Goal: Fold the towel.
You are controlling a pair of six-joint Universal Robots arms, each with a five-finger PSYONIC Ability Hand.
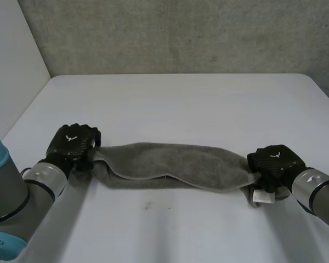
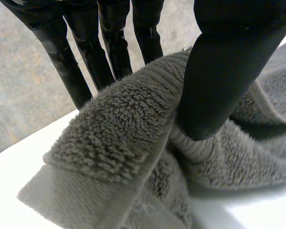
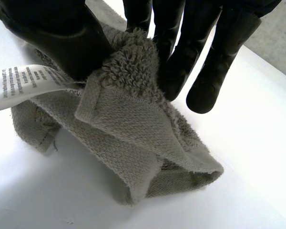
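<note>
While the left hand (image 1: 72,143) and right hand (image 1: 274,160) each pinch a towel (image 1: 170,164) end (label (image 3: 24,83) rightward) — you hold both low over the table.

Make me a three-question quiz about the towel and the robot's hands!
1. Where on the towel is the left hand? A) the middle B) one end C) off it
2. What colour is the towel? A) grey B) red C) yellow
3. What is the right hand doing? A) resting open B) pinching the towel C) holding a cup

Answers: 1 B, it grips the end opposite the right hand. 2 A, the cloth is grey in every view. 3 B, its thumb and fingers squeeze the towel's end beside the white label.
</note>
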